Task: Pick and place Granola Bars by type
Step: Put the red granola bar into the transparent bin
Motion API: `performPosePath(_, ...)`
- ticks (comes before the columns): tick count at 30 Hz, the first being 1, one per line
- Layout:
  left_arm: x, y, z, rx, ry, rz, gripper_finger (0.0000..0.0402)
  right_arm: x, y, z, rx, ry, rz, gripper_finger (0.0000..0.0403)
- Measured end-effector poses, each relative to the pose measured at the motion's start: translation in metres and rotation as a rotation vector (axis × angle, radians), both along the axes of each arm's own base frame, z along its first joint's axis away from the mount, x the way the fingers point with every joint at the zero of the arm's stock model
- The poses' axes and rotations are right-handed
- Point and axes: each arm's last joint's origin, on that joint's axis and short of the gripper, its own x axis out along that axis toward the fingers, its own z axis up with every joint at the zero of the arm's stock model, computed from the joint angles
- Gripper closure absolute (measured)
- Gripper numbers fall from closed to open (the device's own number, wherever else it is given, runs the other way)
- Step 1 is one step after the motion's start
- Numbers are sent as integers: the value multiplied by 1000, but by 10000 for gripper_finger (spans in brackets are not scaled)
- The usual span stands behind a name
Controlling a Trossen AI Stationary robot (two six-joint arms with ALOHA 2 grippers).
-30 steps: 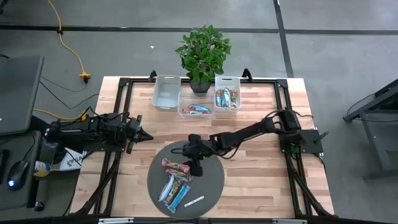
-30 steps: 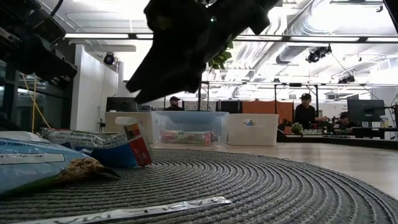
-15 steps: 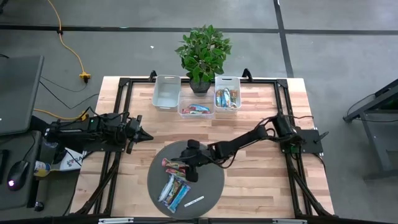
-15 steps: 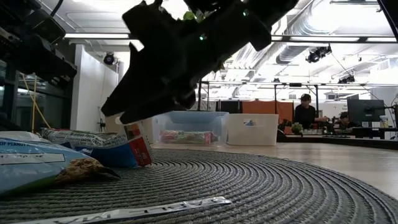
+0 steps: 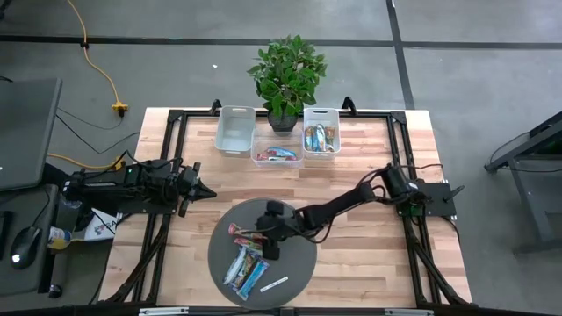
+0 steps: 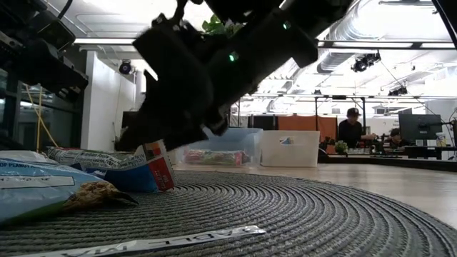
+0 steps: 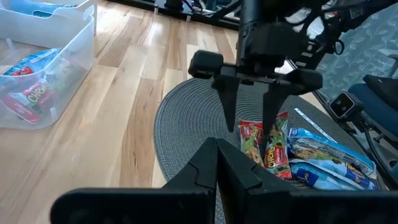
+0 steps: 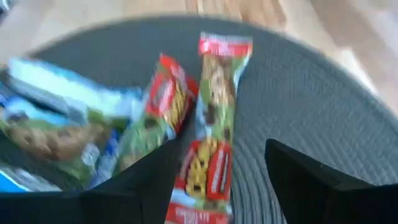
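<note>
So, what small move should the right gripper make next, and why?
Probably lower a little and close: the open right gripper hangs with one finger on each side of the red-and-green wrapped granola bar, on the round grey woven mat, not gripping it yet.

Grey concrete floor [image 5: 492, 53] crossed by dark lines; yellow cable [image 5: 101, 75] upper left; bright ceiling lights [image 6: 121, 41] above distant office desks [image 6: 400, 158].

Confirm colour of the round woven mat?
Dark grey round woven mat, clearest in the left wrist view.
</note>
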Motion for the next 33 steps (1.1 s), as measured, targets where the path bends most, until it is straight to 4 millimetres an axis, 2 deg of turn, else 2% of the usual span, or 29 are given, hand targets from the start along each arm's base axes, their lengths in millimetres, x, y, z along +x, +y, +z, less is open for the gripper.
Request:
performPosePath(7,0,0,0,0,0,0,401,0,2,-14,32,31,-18,176)
performPosePath(14,0,0,0,0,0,0,401,0,1,-15,20,37,-24,179)
performPosePath(26,0,0,0,0,0,0,401,-4,1,-18,44,104,28,267)
performPosePath(33,0,0,0,0,0,0,401,-3,1,-18,41,96,22,302)
